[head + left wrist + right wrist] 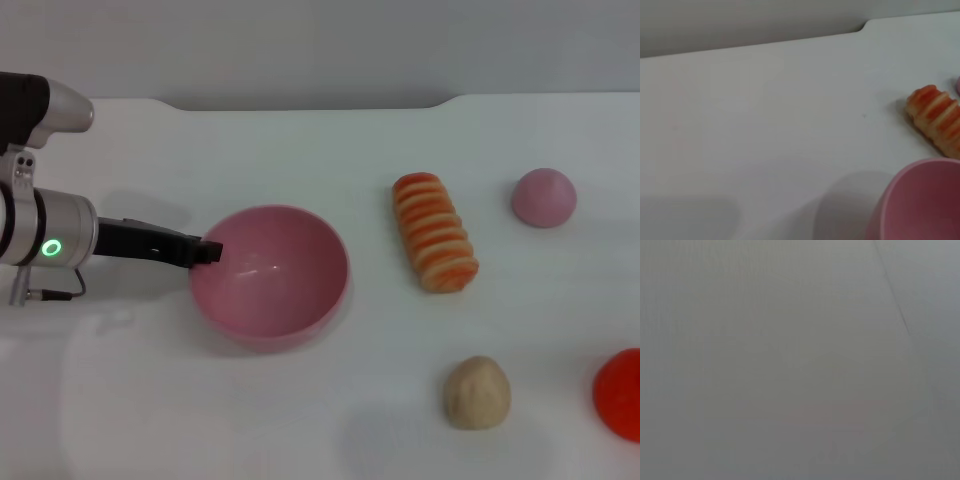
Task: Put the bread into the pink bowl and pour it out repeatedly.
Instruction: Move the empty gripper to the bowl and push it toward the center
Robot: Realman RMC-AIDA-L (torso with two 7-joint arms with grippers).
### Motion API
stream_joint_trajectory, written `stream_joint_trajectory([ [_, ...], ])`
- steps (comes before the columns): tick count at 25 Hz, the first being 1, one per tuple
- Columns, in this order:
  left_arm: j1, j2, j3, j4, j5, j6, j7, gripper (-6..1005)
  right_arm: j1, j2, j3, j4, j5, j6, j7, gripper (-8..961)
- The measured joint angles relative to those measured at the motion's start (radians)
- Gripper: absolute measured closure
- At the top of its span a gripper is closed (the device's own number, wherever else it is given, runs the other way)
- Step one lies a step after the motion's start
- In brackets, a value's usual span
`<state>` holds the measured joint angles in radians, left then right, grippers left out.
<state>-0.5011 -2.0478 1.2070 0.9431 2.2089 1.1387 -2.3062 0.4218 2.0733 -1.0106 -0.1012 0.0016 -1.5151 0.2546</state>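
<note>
The bread [434,232] lies on the white surface [300,400] at about three o'clock from the pink bowl [270,275], its long axis running roughly twelve to five. The left tool [208,251] is closing on the bowl's nine-o'clock rim, so the loaf lies beyond the bowl from it. The right tool is out of view.

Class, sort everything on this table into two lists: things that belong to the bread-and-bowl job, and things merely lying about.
Part of the job:
- bread, lying on the table outside the bowl
- pink bowl, tilted, empty
- left gripper, at the bowl's rim

Lying about:
- small pink dome
- round tan bun
- red object at the edge of view
</note>
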Motion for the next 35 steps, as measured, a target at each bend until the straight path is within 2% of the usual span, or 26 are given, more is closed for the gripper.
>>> stream_joint_trajectory([
  [9, -0.005, 0.0, 0.004, 0.006, 0.0, 0.004, -0.001, 902, 0.002, 0.0, 0.002, 0.0, 0.0, -0.001, 0.0, 362],
  [16, -0.011, -0.002, -0.002, 0.019, -0.002, 0.007, -0.002, 945, 0.001, -0.002, 0.003, 0.0, 0.0, 0.01, -0.001, 363],
  [21, -0.016, -0.003, 0.005, 0.026, -0.004, 0.008, -0.002, 948, 0.01, -0.007, -0.002, -0.035, -0.07, 0.096, 0.045, 364],
  [24, -0.023, -0.005, 0.008, 0.024, -0.002, 0.006, -0.002, 949, 0.003, -0.008, -0.003, -0.131, -0.175, 0.22, 0.176, 364],
  [28, -0.026, -0.006, 0.009, 0.021, -0.004, 0.001, 0.0, 950, 0.002, -0.021, -0.003, -0.287, -0.429, 0.399, 0.384, 365],
  [31, -0.025, -0.007, 0.009, 0.019, -0.006, 0.001, 0.001, 950, 0.008, -0.029, -0.003, -0.433, -0.711, 0.509, 0.597, 367],
  [32, -0.024, -0.008, 0.009, 0.019, -0.006, 0.0, 0.001, 950, 0.013, -0.031, -0.003, -0.523, -0.918, 0.55, 0.796, 367],
  [33, -0.023, -0.008, 0.009, 0.018, -0.006, -0.001, 0.001, 950, 0.013, -0.031, -0.003, -0.523, -0.918, 0.55, 0.796, 367],
  [35, -0.022, -0.008, 0.009, 0.017, -0.007, -0.005, 0.002, 950, 0.027, -0.032, -0.001, -0.618, -1.166, 0.559, 1.031, 366],
])
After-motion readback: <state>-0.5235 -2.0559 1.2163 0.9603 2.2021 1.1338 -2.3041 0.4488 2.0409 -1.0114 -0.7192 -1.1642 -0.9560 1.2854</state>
